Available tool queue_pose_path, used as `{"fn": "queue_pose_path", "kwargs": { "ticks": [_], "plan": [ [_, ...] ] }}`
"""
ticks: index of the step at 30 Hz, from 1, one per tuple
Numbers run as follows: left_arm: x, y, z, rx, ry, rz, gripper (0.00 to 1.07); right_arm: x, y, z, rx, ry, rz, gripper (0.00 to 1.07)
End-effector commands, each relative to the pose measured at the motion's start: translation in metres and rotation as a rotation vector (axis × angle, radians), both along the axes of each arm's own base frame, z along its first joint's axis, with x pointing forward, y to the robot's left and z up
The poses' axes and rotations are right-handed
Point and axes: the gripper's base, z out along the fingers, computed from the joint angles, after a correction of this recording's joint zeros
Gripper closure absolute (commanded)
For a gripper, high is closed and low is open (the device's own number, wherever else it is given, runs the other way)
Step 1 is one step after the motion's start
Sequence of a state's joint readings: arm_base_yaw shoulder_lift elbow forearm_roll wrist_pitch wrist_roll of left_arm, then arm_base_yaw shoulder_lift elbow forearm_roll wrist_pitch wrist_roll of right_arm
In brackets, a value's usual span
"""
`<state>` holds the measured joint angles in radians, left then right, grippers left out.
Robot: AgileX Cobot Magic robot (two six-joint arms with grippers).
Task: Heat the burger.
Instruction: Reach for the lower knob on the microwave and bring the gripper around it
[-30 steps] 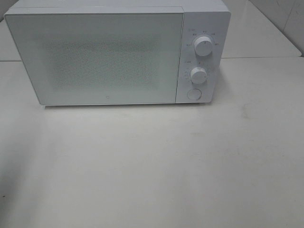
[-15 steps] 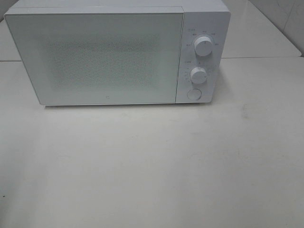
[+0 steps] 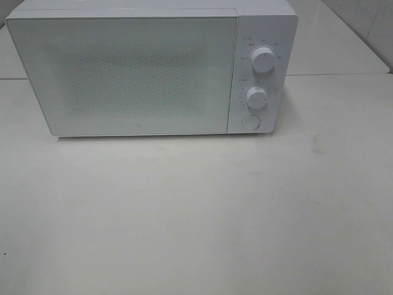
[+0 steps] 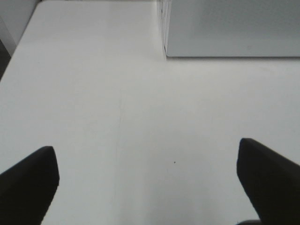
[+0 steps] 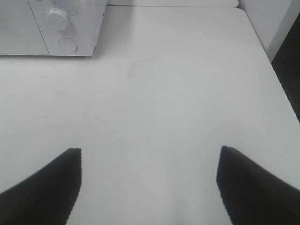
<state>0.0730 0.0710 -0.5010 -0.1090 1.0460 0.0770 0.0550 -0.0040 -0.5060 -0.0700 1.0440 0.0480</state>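
Left fingers (image 4: pixel 28 187) and right fingers (image 5: pixel 42 192) spread wide, empty, angled down over the table (image 3: pixel 196 215) near the microwave (image 3: pixel 123 74).

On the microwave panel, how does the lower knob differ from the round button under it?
The lower knob stands out from the panel, while the round button lies almost flat in it. The lower knob has small marks around it; the round button has none. The lower knob carries a pointer line, and the round button's face is plain. Both are white, round, and sit on the control panel at the right of the microwave.
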Motion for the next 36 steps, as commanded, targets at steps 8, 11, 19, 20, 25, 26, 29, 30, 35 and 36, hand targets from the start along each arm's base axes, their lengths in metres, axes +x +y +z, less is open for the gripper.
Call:
{"fn": "queue_pose_path", "kwargs": {
  "ticks": [8,11,19,20,25,26,29,30,35,36],
  "plan": [
    [-0.0151,0.0003,-0.0008,0.015,-0.104,0.014,0.09,-0.0034,0.0001,0.0005,0.004,-0.032,-0.005,0.31],
    [-0.0151,0.0002,-0.0008,0.015,-0.104,0.013,0.09,-0.0034,0.0001,0.0005,0.004,-0.032,-0.005,0.31],
    [-0.0150,0.0002,-0.0008,0.014,-0.103,0.013,0.09,-0.0031,0.0001,0.0006,0.004,-0.030,-0.005,0.31],
    [-0.0150,0.0002,-0.0008,0.014,-0.103,0.013,0.09,-0.0031,0.0001,0.0006,0.004,-0.030,-0.005,0.31],
    [-0.0150,0.0002,-0.0008,0.014,-0.103,0.013,0.09,-0.0031,0.0001,0.0006,0.004,-0.030,-0.005,0.31],
    [-0.0150,0.0002,-0.0008,0.014,-0.103,0.013,0.09,-0.0031,0.0001,0.0006,0.004,-0.030,-0.005,0.31],
    [-0.0150,0.0002,-0.0008,0.014,-0.103,0.013,0.09,-0.0031,0.0001,0.0006,0.004,-0.030,-0.005,0.31],
    [-0.0150,0.0002,-0.0008,0.014,-0.103,0.013,0.09,-0.0031,0.0001,0.0006,0.004,-0.030,-0.005,0.31],
    [-0.0150,0.0002,-0.0008,0.014,-0.103,0.013,0.09,-0.0031,0.0001,0.0006,0.004,-0.030,-0.005,0.31],
    [-0.0150,0.0002,-0.0008,0.014,-0.103,0.013,0.09,-0.0031,0.0001,0.0006,0.004,-0.030,-0.005,0.31]
  ]
}}
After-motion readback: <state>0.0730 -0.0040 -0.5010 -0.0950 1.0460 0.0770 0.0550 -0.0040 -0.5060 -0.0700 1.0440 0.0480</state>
